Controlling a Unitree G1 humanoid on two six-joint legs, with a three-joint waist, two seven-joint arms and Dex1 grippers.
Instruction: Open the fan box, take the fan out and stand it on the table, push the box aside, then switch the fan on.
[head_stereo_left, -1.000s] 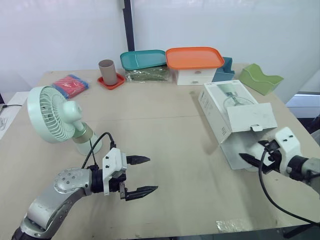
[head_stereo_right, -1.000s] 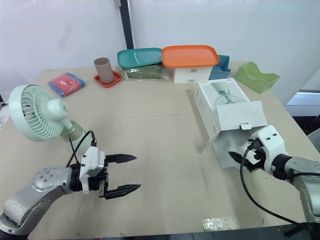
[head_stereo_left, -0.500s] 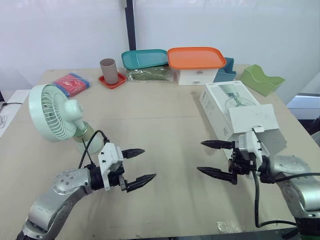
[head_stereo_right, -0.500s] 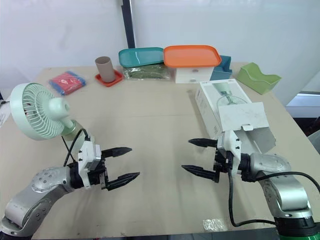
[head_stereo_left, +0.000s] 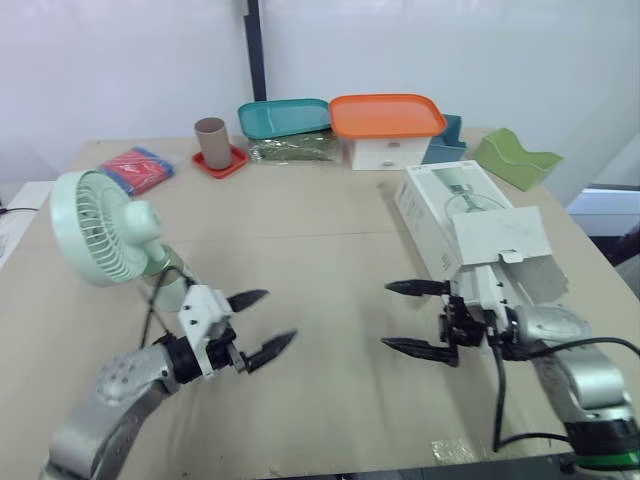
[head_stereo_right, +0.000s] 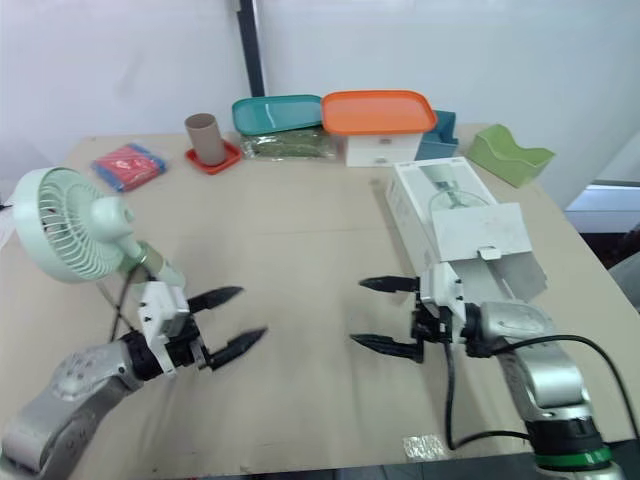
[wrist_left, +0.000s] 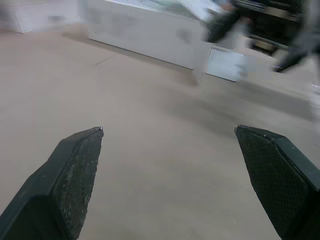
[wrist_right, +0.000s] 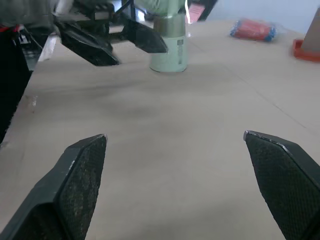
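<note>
No legible text or numbers, even on the fan box (head_stereo_left: 455, 200)

The right hand (wrist_right: 174, 135) hangs low over the pale tan surface (wrist_right: 175, 165). Its two black textured fingers (wrist_right: 75, 185) are spread wide, with nothing between them. Ahead of it the fan (wrist_right: 169, 50) stands upright on its pale green round base. The left hand (wrist_right: 142, 56) is just beside that base and a little nearer. Its dark fingers are also apart and clear of the base. Beyond the fan a red packet (wrist_right: 252, 29) with blue ends lies flat. Farther to that side, well apart from the fan, is the corner of an orange-red tray (wrist_right: 306, 50). A thin seam (wrist_right: 250, 92) runs across the surface from near the fan's base.
</note>
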